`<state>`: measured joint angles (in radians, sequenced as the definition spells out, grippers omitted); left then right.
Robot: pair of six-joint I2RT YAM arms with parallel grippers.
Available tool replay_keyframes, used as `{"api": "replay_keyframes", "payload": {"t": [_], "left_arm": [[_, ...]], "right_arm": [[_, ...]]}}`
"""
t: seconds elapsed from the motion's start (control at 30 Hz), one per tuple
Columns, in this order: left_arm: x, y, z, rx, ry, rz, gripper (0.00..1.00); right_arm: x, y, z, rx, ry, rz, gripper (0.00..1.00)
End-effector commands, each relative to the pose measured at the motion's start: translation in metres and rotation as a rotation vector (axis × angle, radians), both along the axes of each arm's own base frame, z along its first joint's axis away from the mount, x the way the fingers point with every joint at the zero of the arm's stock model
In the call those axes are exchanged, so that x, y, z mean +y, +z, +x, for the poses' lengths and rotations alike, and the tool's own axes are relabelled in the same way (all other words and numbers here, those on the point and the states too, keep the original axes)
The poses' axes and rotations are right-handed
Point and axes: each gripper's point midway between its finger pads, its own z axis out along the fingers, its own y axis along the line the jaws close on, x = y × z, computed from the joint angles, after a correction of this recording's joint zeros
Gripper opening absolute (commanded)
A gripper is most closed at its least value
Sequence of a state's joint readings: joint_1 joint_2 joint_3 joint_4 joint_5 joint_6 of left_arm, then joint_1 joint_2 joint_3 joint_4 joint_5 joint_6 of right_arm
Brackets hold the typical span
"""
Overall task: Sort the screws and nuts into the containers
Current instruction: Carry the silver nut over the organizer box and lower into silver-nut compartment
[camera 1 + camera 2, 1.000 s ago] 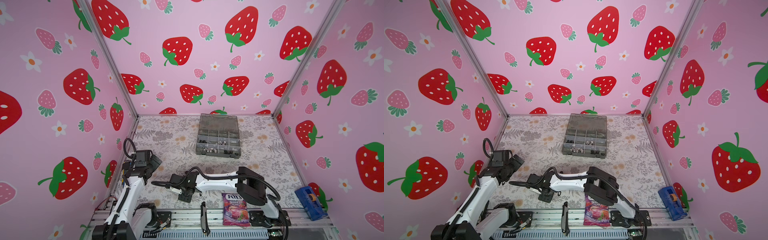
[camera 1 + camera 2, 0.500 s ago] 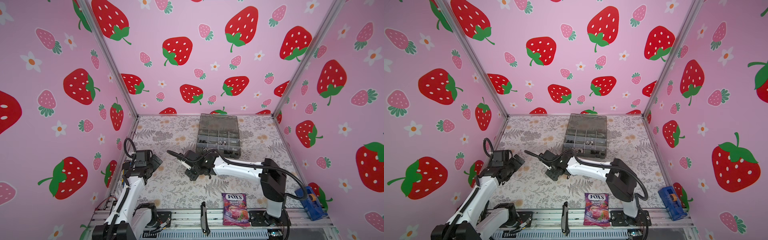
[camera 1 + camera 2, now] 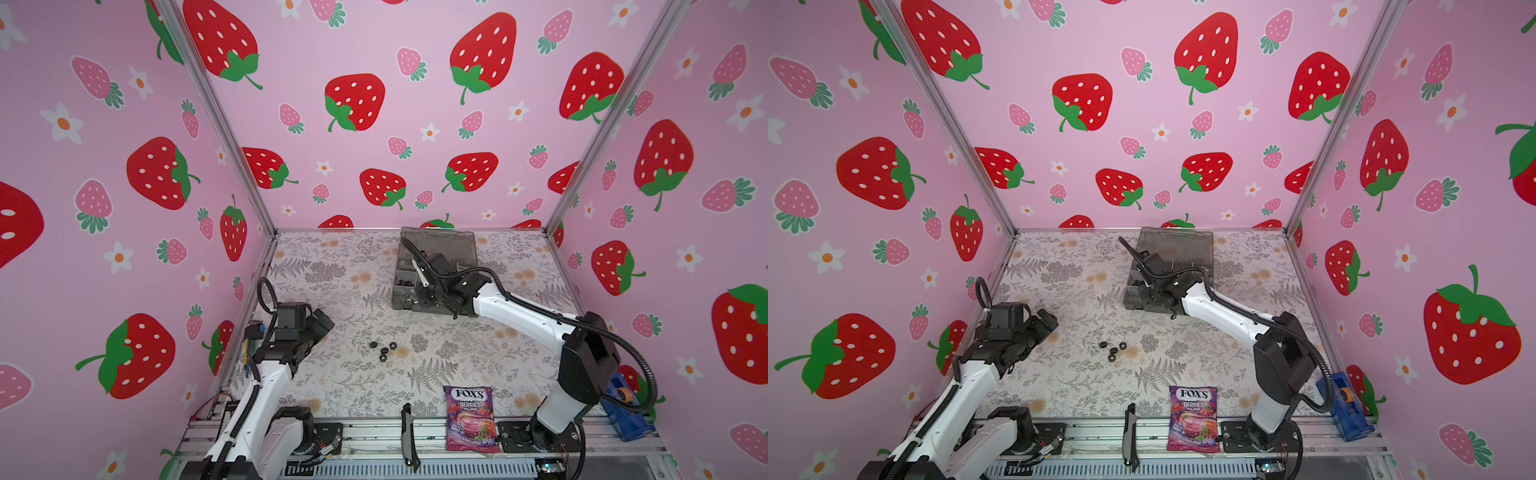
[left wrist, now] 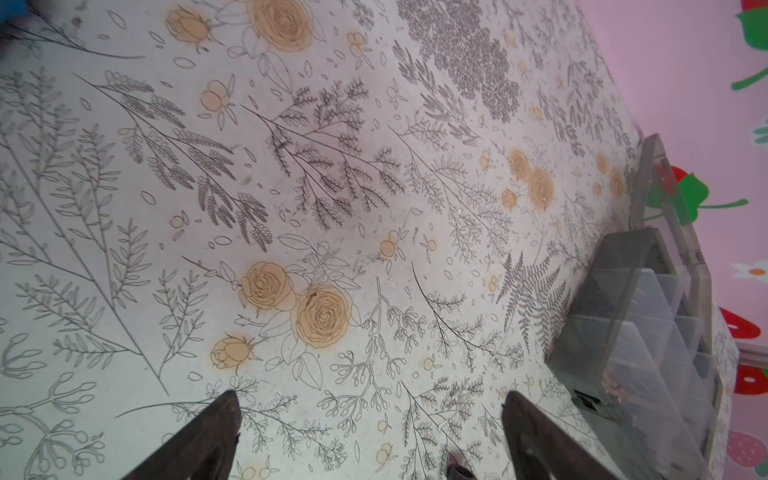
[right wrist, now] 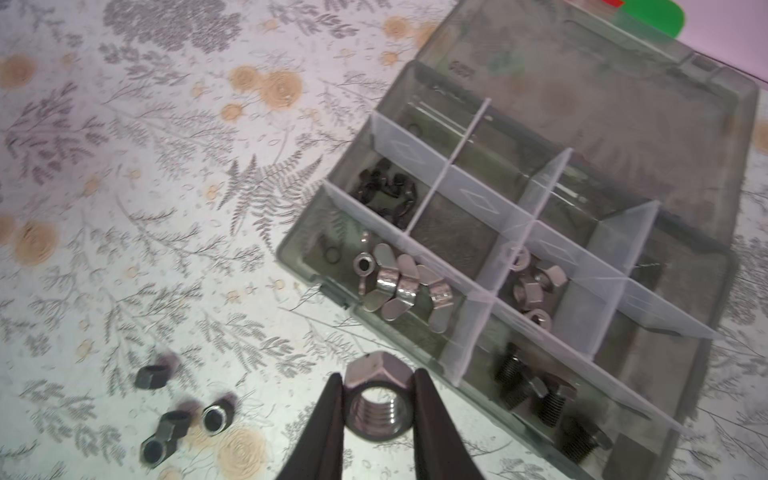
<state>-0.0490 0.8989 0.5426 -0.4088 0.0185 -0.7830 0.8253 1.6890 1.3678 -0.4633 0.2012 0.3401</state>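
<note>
Box (image 5: 305, 232): wing nuts (image 5: 399, 286), hex nuts (image 5: 536, 286), bolts (image 5: 540, 395) binned. Four black nuts (image 3: 384, 351) lay loose toward the worktop's (image 3: 332, 270) front edge. Right end effector (image 5: 376, 376) pinched a silver nut (image 5: 378, 411); left end effector (image 4: 370, 395) gaped wide, empty.

Bright even light, wide-angle distortion, wrist blur

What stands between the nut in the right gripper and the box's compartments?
Nothing visible. The right gripper holds the nut close to the box; its lid lies open, leaving the compartments uncovered.
</note>
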Motion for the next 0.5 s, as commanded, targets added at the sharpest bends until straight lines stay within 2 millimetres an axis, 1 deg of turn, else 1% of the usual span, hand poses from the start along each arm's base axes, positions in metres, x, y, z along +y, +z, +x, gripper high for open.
{"api": "replay_keyframes", "payload": {"t": [0.0, 0.13, 0.23, 0.33, 0.47], "left_arm": [[-0.019, 0.003, 0.003, -0.033, -0.062, 0.012, 0.99], [-0.05, 0.0, 0.003, -0.033, -0.16, 0.026, 0.99], [-0.07, -0.003, 0.004, -0.021, -0.226, 0.053, 0.99], [-0.085, -0.006, 0.006, 0.002, -0.287, 0.09, 0.99], [-0.097, -0.007, 0.011, 0.016, -0.327, 0.129, 0.99]], "right_arm": [[-0.029, 0.012, 0.024, -0.027, -0.109, 0.039, 0.0], [-0.051, 0.006, 0.048, -0.012, -0.167, 0.052, 0.0], [-0.065, -0.005, 0.063, 0.01, -0.201, 0.053, 0.0], [-0.073, -0.018, 0.075, 0.033, -0.217, 0.052, 0.0], [-0.075, -0.036, 0.087, 0.066, -0.221, 0.038, 0.0]]}}
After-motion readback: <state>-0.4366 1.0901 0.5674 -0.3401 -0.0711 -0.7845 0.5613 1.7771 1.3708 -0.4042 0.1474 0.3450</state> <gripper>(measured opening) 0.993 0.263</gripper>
